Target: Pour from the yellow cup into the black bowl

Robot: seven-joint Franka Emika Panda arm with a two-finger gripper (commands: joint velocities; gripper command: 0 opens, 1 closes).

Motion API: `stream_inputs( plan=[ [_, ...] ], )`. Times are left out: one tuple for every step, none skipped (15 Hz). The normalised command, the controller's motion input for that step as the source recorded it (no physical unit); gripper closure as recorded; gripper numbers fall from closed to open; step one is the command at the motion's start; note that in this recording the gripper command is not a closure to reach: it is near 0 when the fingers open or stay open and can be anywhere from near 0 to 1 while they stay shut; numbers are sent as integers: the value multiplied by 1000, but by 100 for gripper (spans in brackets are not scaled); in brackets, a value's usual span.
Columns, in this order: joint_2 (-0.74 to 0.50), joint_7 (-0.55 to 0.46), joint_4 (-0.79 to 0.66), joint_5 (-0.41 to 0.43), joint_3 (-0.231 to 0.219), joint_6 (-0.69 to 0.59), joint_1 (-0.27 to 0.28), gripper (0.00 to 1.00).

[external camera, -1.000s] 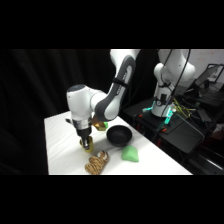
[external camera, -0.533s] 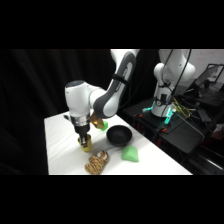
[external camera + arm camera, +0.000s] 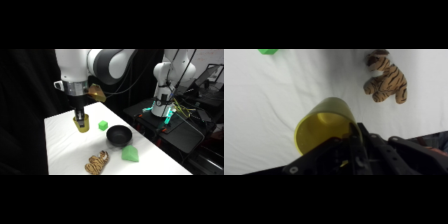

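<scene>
The yellow cup [image 3: 82, 124] hangs well above the white table [image 3: 62, 145], left of the black bowl [image 3: 119, 135]. My gripper [image 3: 80, 118] comes down from above and is shut on the cup's rim. In the wrist view the yellow cup [image 3: 322, 129] shows its open mouth, tilted toward the camera, with my gripper [image 3: 349, 139] clamped on its near edge. I cannot make out anything inside the cup. The bowl is out of the wrist view.
A small green cube [image 3: 103, 125] sits between cup and bowl. A light-green faceted block [image 3: 131, 153] lies in front of the bowl. The striped tiger toy [image 3: 97, 163] [image 3: 386, 82] lies near the table's front edge. A second white robot [image 3: 164, 85] stands behind.
My gripper has risen with the yellow cup, lifting it off the table. The bowl, cube, block and tiger have stayed in place.
</scene>
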Motion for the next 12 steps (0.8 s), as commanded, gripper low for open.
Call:
stream_inputs(
  plan=[
    [-437, 192, -255, -197, 54, -218, 51, 12],
    [-387, 175, -291, -161, 83, -141, 36, 13],
    [-344, 164, -322, -129, 99, -58, 24, 12],
    [-330, 122, -390, -74, 122, 27, 14, 13],
    [-331, 94, -445, -40, 131, 84, 11, 13],
    [-339, 55, -472, 4, 136, 115, 5, 13],
    [-389, 8, -532, 85, 147, 162, -1, 13],
    [-402, 1, -526, 95, 136, 157, 0, 13],
    [-431, -47, -538, 145, 133, 142, -7, 13],
    [-433, -85, -520, 181, 122, 130, -17, 13],
    [-434, -128, -509, 222, 111, 128, -28, 13],
    [-431, -203, -503, 298, 109, 130, -43, 13]
  ],
)
